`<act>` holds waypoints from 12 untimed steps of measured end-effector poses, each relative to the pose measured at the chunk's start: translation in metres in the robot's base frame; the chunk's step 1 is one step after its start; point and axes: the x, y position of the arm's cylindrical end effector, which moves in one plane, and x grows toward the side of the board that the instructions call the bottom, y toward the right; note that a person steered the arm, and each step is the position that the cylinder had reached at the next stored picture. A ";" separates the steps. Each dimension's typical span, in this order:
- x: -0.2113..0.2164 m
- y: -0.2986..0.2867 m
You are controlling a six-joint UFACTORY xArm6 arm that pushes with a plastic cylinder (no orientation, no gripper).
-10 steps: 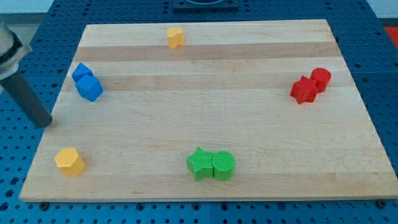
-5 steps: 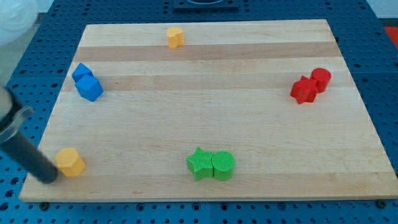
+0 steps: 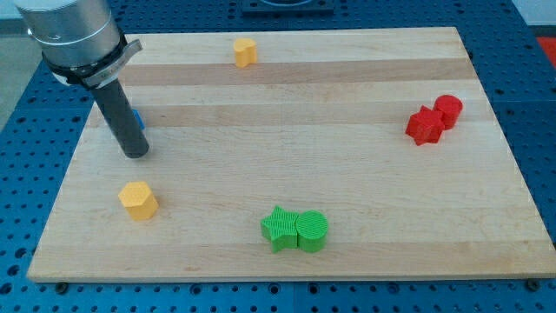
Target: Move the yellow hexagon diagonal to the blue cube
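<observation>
- No text, label, brand, number or sign can be read anywhere in the camera view.
- The wooden surface [image 3: 347, 156] shows only plain grain, with no printing.
- The blocks carry only moulded ridges, with no letters or digits.
- The dark fixture [image 3: 285, 5] at the view's top edge is cropped and may carry markings, but none can be made out.

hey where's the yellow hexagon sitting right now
The yellow hexagon sits at the board's lower left in the camera view, just below my tip and left of the green star.
</observation>
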 end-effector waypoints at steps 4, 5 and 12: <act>0.087 -0.067; 0.131 -0.039; 0.061 0.039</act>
